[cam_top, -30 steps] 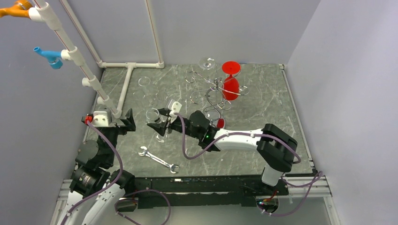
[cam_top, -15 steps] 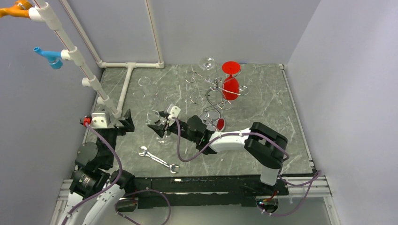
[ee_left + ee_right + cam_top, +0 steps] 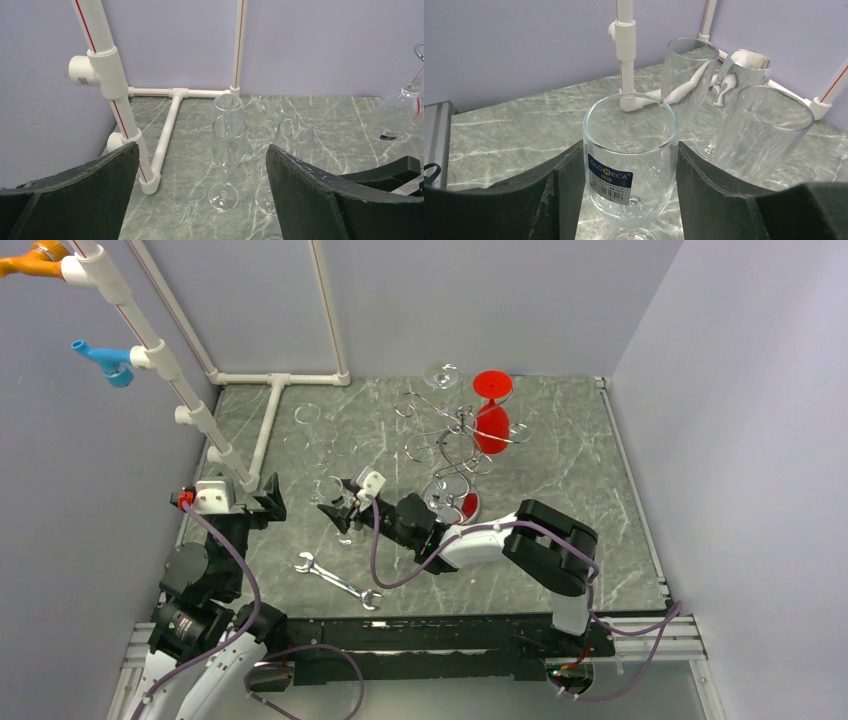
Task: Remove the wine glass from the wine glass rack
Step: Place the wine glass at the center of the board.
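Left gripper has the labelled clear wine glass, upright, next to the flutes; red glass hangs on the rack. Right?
Wrong arm: the right gripper has the labelled clear wine glass, per the right wrist view; the left gripper is open and empty. The glass is upright next to the flutes, and the red glass hangs on the rack.

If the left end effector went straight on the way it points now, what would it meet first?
Probably the grey back wall, passing above the nearest clear tall-stemmed flute glass, standing upright just right of centre between the fingers of the open left end effector. Depth is unclear; another flute stands behind it.
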Motion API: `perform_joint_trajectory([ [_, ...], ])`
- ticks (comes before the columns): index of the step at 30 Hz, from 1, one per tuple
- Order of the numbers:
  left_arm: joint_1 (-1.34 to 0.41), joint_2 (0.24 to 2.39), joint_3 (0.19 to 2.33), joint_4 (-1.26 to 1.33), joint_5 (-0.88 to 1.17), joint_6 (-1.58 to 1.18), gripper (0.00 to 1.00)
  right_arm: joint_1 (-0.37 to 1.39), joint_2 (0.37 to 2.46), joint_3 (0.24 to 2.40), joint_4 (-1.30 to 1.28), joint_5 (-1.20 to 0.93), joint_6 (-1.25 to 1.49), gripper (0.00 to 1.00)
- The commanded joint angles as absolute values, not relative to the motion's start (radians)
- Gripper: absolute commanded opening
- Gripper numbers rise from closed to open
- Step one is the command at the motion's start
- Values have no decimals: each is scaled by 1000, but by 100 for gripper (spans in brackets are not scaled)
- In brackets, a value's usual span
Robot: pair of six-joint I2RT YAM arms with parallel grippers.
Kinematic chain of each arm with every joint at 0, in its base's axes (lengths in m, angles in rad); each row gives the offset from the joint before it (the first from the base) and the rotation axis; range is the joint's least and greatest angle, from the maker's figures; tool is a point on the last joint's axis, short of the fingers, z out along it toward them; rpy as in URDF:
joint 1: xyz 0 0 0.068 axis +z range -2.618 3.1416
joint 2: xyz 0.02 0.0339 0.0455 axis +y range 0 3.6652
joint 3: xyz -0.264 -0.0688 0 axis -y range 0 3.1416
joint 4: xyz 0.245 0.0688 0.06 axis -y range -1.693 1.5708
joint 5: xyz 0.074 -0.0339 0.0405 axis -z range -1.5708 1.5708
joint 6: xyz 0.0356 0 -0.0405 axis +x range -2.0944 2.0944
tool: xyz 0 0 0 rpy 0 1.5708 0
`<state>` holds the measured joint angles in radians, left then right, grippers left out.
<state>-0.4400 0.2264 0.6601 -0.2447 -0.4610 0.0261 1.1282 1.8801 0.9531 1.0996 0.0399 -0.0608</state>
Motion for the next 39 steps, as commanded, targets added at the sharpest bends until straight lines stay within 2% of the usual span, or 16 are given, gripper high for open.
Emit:
perform_joint_trajectory([
  [1, -437, 235, 660, -208, -476, 43, 99, 1137, 1880, 954, 1256, 87, -47, 0],
  [3, -436, 235, 660, -206, -476, 43, 99, 1141, 1883, 952, 1259, 108, -42, 0],
  [7, -437, 237, 660, -207, -477, 43, 99, 1151, 1893, 947, 1263, 137, -46, 11],
  [17, -436, 235, 658, -206, -480, 46, 99, 1163, 1898, 937, 1266, 157, -57, 29],
  [26, -436, 236, 658, -207, -481, 49, 100, 1188, 1901, 927, 1264, 192, -92, 72],
  [35, -436, 238, 658, -208, -485, 51, 99, 1215, 1889, 926, 1242, 229, -144, 88],
  [37, -435, 237, 657, -208, -486, 51, 99, 1223, 1877, 924, 1236, 243, -157, 96],
  [39, -436, 237, 657, -208, -488, 51, 99, 1234, 1857, 921, 1223, 258, -171, 99],
])
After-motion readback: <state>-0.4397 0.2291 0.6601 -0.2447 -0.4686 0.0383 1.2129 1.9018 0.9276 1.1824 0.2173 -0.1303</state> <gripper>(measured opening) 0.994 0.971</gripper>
